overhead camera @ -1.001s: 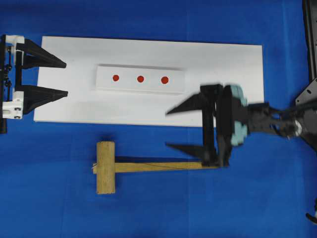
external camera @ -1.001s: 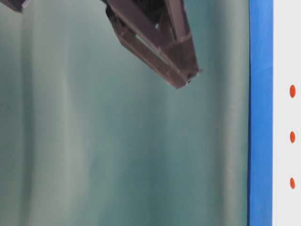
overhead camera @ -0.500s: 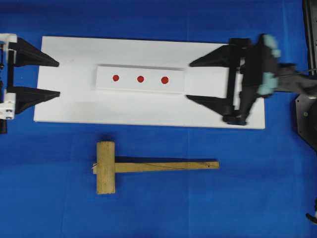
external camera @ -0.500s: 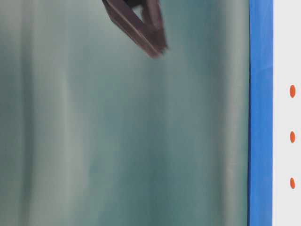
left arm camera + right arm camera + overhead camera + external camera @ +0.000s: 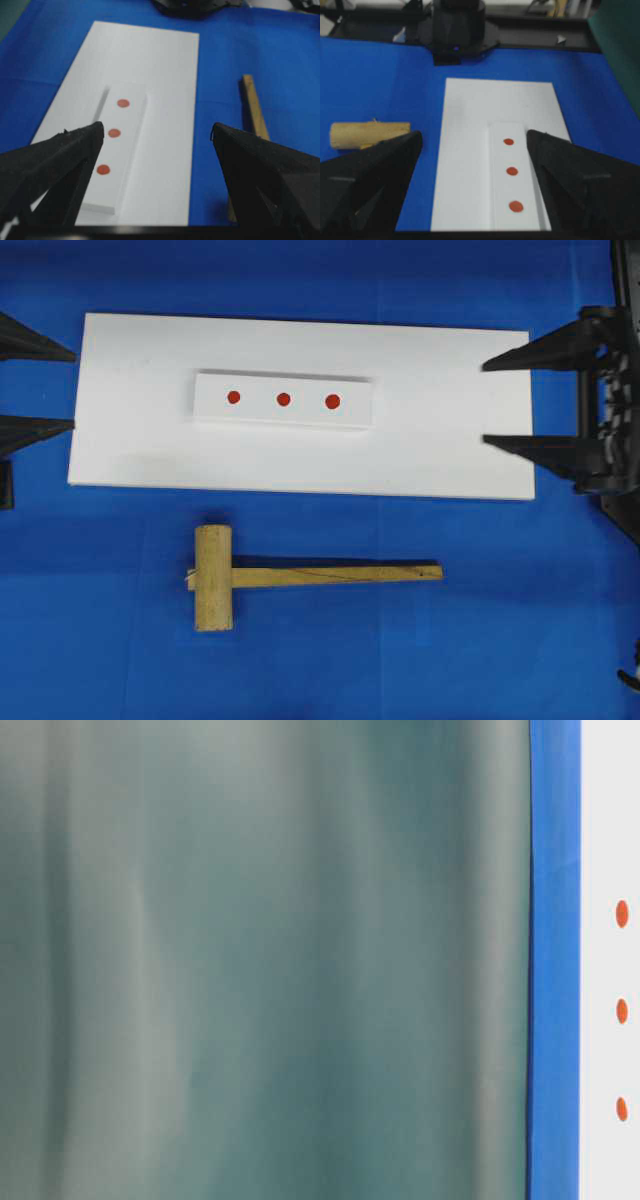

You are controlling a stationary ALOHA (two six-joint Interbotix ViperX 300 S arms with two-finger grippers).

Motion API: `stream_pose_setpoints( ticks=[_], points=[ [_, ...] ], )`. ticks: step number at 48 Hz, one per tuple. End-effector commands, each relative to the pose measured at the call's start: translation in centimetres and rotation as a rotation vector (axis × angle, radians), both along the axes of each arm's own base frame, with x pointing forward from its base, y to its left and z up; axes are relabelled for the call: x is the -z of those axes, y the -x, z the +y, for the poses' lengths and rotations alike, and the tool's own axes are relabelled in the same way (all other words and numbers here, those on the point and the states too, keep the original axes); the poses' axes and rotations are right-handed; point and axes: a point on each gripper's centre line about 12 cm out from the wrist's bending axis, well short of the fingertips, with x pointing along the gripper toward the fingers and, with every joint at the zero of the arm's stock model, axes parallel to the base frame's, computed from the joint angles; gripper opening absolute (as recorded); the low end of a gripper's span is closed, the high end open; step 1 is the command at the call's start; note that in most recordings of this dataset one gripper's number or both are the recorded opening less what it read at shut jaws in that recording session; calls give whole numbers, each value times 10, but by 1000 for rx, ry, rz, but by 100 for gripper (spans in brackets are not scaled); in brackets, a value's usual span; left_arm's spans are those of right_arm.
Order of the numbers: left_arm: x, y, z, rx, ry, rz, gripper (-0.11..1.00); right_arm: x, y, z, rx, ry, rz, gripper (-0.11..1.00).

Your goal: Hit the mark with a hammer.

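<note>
The left gripper point(image 5: 55, 388) sits at the left short edge of the white board point(image 5: 450, 370) with its fingers point(image 5: 75, 150) spread wide and nothing between them. The right gripper point(image 5: 505, 402) sits at the opposite short edge, jaws likewise parted and empty.

The hammer point(image 5: 300, 576) lies flat on the blue tabletop point(image 5: 520, 640), just off the board's near long edge, head toward the left, handle running right. Neither gripper is near it.

The step in hand looks like drawing both arms back, away from the hammer. It would go best gripped across the flat handle, well back from the head, so that the swing has reach.

The dotted strip point(image 5: 283, 400) rests in the middle of the board with three red marks. No container appears in any view.
</note>
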Motion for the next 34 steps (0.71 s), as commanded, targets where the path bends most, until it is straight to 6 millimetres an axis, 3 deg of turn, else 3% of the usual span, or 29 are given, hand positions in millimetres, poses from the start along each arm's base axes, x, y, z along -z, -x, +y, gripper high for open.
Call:
stream_pose_setpoints(
  ticks=[1,19,34],
  points=[
    [-5,5,-1,4,-6,-12,86,-1,9,-2,8,9,-26,79],
    [10,22,-6,40,-61,-8,86,51,36,-14,79,4,44,79],
    [35,26,-8,56,-82,18,85,71,48,-19,126,-13,52,79]
  ],
)
